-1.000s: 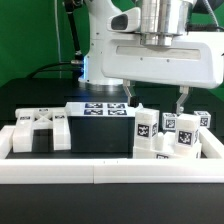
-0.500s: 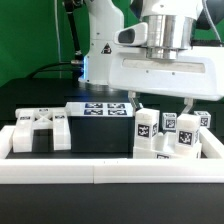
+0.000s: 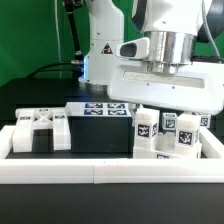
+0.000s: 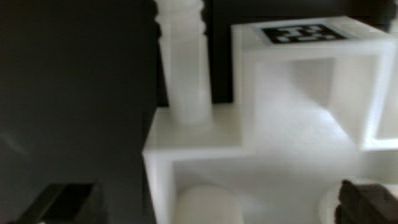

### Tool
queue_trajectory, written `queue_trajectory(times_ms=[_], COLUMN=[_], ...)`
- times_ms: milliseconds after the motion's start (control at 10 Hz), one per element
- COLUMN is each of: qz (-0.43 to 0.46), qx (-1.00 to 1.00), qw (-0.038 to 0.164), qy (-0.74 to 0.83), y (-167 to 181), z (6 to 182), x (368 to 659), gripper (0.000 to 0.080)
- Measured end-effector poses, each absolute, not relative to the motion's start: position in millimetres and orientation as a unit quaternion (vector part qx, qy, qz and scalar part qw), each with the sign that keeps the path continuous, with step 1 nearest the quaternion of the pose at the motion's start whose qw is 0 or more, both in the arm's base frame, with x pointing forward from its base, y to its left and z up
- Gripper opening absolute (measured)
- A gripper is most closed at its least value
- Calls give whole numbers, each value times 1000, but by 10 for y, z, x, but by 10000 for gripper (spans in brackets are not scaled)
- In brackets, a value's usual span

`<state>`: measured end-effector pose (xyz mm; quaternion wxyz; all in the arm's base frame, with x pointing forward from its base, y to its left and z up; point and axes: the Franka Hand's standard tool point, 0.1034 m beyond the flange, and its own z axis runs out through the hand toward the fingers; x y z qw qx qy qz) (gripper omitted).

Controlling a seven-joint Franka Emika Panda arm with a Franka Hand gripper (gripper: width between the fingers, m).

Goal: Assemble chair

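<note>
Open and empty, the pincer (image 4: 214, 203) hangs above the chair parts (image 3: 160, 132) toward the exterior view's right of the tabletop (image 3: 30, 100), one blocky part (image 4: 231, 140) between its fingertips (image 4: 63, 200), its long bar (image 4: 183, 60) crossing their line.

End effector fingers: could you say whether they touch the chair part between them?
Cannot tell: wrist view shows one finger clear, the other blurred against the part.

Light: bright, even | Glare: chair parts (image 4: 267, 130) overexposed in wrist view | Focus: wrist view blurred, exterior view sharper
</note>
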<state>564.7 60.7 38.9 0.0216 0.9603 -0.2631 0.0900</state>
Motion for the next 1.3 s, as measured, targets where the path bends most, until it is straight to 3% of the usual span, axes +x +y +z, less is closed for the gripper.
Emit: queue_trajectory(times_ms=[1200, 1300], qz=[84, 84], qx=[964, 964], qw=[36, 36], qy=[-249, -249], y=[566, 566], z=[87, 87], x=[5470, 5470], gripper=[636, 466])
